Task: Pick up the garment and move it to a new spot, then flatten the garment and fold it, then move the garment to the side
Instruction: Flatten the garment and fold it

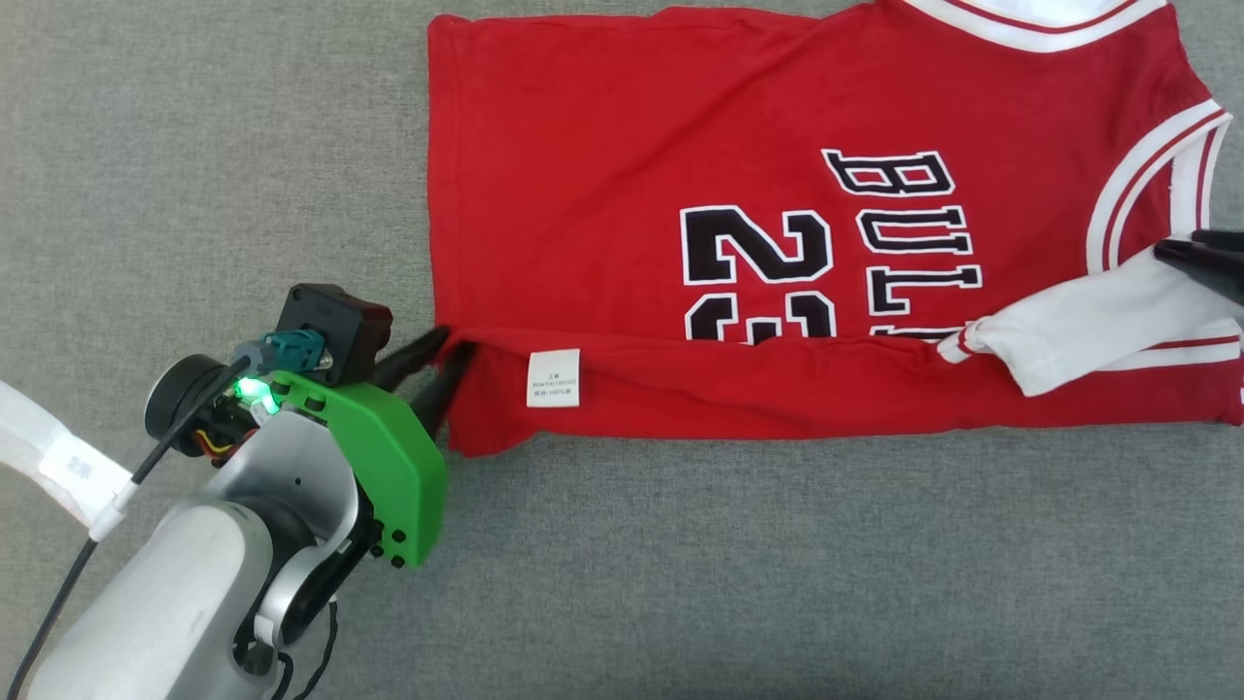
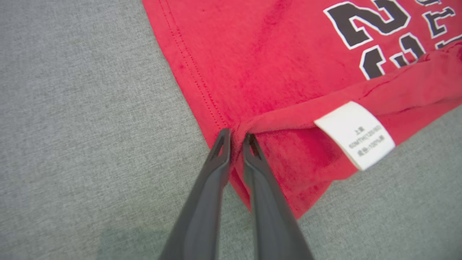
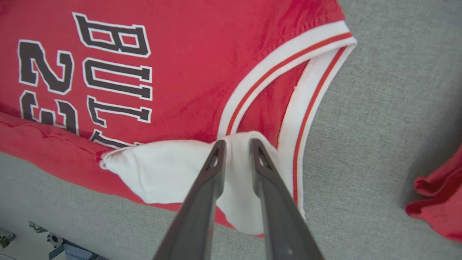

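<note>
I judge the red sleeveless basketball jersey (image 1: 583, 146) is one fold in; left jaws and right jaws are barely spread. Next I'd withdraw, then fold crosswise.

Red jersey (image 1: 603, 146) flat on grey surface (image 1: 194, 146); left claw (image 1: 442, 365) at folded hem corner, right claw (image 1: 1178, 243) touching white fabric (image 1: 1088, 326).

A crumpled red cloth (image 3: 438, 202) lies on the grey woven fabric surface (image 1: 194, 146).
</note>
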You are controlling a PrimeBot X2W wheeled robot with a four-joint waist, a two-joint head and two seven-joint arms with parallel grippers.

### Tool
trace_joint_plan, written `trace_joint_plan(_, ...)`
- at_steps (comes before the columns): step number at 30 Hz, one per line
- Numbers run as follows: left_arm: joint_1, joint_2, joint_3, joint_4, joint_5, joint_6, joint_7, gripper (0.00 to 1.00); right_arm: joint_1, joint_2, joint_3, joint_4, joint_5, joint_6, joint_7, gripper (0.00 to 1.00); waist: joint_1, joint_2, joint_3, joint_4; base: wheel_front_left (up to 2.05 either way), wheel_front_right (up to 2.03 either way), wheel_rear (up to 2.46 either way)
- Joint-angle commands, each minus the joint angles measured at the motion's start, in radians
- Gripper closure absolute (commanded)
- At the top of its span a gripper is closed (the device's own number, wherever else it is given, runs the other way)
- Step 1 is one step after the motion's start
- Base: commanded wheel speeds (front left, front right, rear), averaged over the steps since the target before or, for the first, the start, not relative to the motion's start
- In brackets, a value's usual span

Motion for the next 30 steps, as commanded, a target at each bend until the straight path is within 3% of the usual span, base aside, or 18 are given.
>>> trace_joint_plan(1,-0.017,0.003,0.001,0.006,0.006,-0.001,-0.007,0.00,-0.002,-0.008,0.003,-0.009,-0.006,0.000,-0.019,0.00,0.0000,0.0000,-0.003,-0.006,0.00,0.00,0.00)
trace_joint_plan(6,0.047,0.035,0.021,-0.024,0.009,0.030,-0.026,0.00,0.008,-0.036,-0.002,-0.059,-0.004,0.000,-0.107,0.00,0.0000,0.0000,-0.026,-0.032,0.00,0.00,0.00)
trace_joint_plan(11,0.179,0.091,0.069,-0.139,-0.022,0.098,-0.034,0.00,0.137,-0.157,0.049,-0.141,0.050,0.000,-0.106,0.00,0.0000,0.0000,-0.043,-0.061,0.00,0.00,0.00)
trace_joint_plan(14,0.245,0.091,0.071,-0.177,-0.040,0.123,-0.036,0.00,0.236,-0.194,0.052,-0.155,0.063,0.000,-0.127,0.00,0.0000,0.0000,-0.034,-0.065,0.00,0.00,0.00)
trace_joint_plan(21,0.298,0.061,0.060,-0.120,-0.056,0.140,-0.070,0.00,0.386,-0.186,0.074,-0.107,0.021,0.000,-0.258,0.00,0.0000,0.0000,-0.016,-0.058,0.00,0.00,0.00)
trace_joint_plan(30,0.253,0.026,0.050,-0.018,-0.069,0.114,-0.090,0.00,0.377,-0.150,0.090,-0.004,0.021,0.000,-0.329,0.00,0.0000,0.0000,-0.036,-0.041,0.00,0.00,0.00)
